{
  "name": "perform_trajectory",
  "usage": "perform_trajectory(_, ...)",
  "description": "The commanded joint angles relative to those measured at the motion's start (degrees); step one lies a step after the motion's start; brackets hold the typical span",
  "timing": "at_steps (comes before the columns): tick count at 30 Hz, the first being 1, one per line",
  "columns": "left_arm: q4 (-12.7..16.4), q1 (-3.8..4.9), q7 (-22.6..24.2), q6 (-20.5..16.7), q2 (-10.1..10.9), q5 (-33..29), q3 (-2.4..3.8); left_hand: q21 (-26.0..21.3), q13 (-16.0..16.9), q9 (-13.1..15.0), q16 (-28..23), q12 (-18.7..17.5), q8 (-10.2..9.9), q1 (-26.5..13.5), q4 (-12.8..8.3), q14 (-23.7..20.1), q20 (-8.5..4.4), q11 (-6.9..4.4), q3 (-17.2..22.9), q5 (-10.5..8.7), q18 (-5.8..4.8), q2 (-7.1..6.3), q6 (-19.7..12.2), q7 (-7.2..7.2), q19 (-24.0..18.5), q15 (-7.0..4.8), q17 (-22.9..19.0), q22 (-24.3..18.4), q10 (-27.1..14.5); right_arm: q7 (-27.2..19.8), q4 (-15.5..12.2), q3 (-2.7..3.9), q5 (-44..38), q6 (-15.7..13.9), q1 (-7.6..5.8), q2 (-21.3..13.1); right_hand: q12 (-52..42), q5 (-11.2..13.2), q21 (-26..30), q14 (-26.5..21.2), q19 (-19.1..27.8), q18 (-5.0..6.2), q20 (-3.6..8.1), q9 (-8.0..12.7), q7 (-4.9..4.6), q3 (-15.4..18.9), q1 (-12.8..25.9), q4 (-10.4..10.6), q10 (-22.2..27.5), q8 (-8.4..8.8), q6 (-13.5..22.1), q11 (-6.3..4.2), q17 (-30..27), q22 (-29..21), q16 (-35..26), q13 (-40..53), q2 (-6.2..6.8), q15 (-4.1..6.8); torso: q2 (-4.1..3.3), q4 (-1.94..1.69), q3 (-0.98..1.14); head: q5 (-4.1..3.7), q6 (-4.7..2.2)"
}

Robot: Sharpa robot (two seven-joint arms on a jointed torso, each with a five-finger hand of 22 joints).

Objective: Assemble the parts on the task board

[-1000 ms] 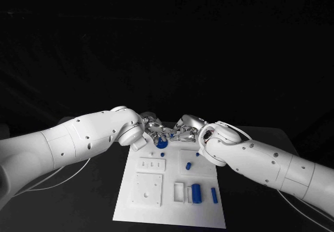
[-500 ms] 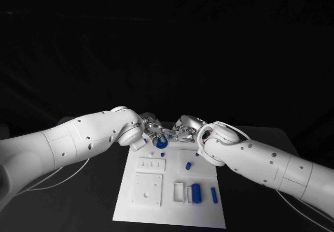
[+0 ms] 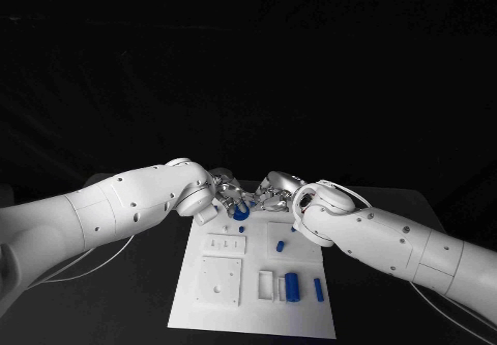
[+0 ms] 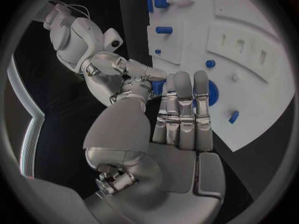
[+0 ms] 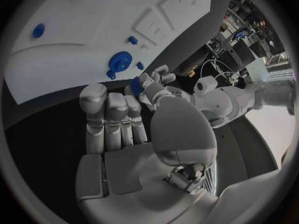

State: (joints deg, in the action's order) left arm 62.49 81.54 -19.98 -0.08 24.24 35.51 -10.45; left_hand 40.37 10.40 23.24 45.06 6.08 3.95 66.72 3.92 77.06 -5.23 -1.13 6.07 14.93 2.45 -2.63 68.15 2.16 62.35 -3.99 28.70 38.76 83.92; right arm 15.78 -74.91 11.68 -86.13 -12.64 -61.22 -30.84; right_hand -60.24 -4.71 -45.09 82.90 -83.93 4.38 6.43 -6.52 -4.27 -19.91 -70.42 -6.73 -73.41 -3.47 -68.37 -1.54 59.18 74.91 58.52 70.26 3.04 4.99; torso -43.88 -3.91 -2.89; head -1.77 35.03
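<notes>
Both hands meet over the far end of the white task board (image 3: 207, 305). My left hand (image 3: 220, 197) and right hand (image 3: 276, 197) hold one small blue part (image 3: 240, 211) between their fingertips, just above the board. In the left wrist view the blue part (image 4: 157, 87) sits between the left hand (image 4: 177, 114) thumb and fingers, with the right hand (image 4: 118, 74) touching it. In the right wrist view the same part (image 5: 135, 86) lies at the tips of the right hand (image 5: 118, 119), touched by the left hand (image 5: 156, 80). A blue gear (image 4: 212, 92) (image 5: 120, 62) lies on the board under the hands.
More blue parts lie on the board: a short cylinder (image 3: 279, 246), a thick cylinder (image 3: 292, 287), a thin rod (image 3: 318, 290) and small pegs (image 3: 241, 230). Recessed white plates (image 3: 220, 282) take up the board's left half. Black table surrounds the board.
The hands have barely moved and the blue part between them sits at about the same place. Nothing on the board has moved.
</notes>
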Motion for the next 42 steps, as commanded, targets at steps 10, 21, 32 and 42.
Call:
perform_trajectory(10,-0.05,-0.1,0.8,1.02,-0.63,-1.41,-0.55,-0.38,-0.86,0.55,1.45,-0.14,-0.2,3.52,-3.98,-0.3,-0.24,-0.36,2.91,5.66,-0.71,3.24,-0.31,-0.37,0.4,-0.35,0.68,1.7,2.82,-0.56,-0.06,-0.12,-0.47,1.34,0.02,0.53,0.11,-0.43,0.35,0.11,-3.27,-0.78,0.17,-0.03,1.45,0.1,-0.42,0.32,0.09,-0.17,-1.74,-0.29,-0.08,5.36,-0.24,-0.03,0.29,0.37,0.0,0.0,-0.01,-0.02,0.17)
perform_trajectory(21,0.35,-0.23,1.5,-0.27,-0.45,-2.92,-0.66,0.71,-1.51,13.31,2.86,2.67,0.94,0.11,-10.07,-1.06,-0.74,-0.53,10.13,18.68,-0.6,3.35,0.2,-0.76,-1.36,-0.88,1.12,5.6,2.92,-0.52,0.56,-0.47,-0.46,1.58,0.02,0.61,0.14,-0.46,0.35,0.1,-3.27,-0.78,0.18,0.0,1.43,0.21,-0.39,0.34,0.13,-0.16,-1.68,-0.29,-0.06,5.36,-0.22,-0.05,0.33,0.37,0.05,-0.07,-0.06,-0.07,0.23)
perform_trajectory(32,2.12,-0.32,0.91,0.34,0.68,-4.58,-0.68,0.37,1.07,24.43,6.51,9.09,-0.11,-4.72,-13.71,-1.06,-1.49,-1.36,12.22,21.91,-1.11,3.86,2.29,-1.88,-1.04,-1.65,2.09,9.48,2.93,-0.43,1.2,-0.74,-0.71,1.11,0.03,0.4,0.21,-0.47,0.38,0.11,-3.28,-0.77,0.18,0.05,1.41,0.29,-0.32,0.47,0.18,-0.17,-1.59,-0.27,-0.07,5.35,-0.24,-0.1,0.49,0.37,0.06,-0.06,-0.07,-0.14,0.5)
perform_trajectory(42,3.35,-0.56,0.89,-0.37,1.75,-4.27,-0.69,0.08,2.49,26.09,10.39,11.44,-0.18,-5.84,-15.09,-1.39,-1.94,-1.74,12.66,22.56,-1.29,4.22,2.81,-2.17,-0.7,-2.08,1.39,12.99,2.91,-0.54,1.32,-0.77,-0.79,0.84,0.05,0.17,0.59,-0.39,0.5,0.09,-3.29,-0.67,0.09,0.55,1.08,0.09,-0.33,0.96,0.45,-0.15,-0.8,-0.07,-0.13,5.33,-0.33,-0.41,1.37,0.28,0.02,-0.04,-0.03,-0.1,0.56)
